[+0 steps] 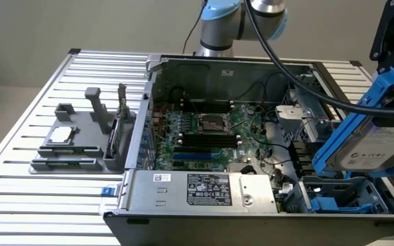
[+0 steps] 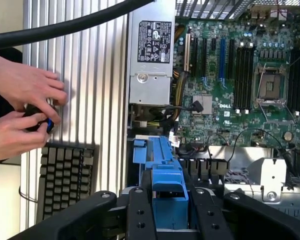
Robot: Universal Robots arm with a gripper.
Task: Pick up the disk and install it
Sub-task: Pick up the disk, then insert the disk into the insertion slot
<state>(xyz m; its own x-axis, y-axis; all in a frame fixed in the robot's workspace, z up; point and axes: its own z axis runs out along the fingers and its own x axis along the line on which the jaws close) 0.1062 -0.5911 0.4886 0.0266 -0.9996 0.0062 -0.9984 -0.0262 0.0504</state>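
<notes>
while gripper [image 2: 170, 205] holds disk [image 1: 378, 146], slatted table [image 1: 19, 205] bears case [image 1: 217, 77].

The desk [image 1: 19, 200] has a bare aluminium top of parallel slats. An open computer case [image 1: 217, 72] lies on its side on it. A grey parts holder [image 1: 63, 111] stands just beside the case, towards the exterior view's left.

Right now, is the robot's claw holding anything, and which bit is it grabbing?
Yes: the gripper holds the disk, pinched by the upper end of its blue frame.
</notes>
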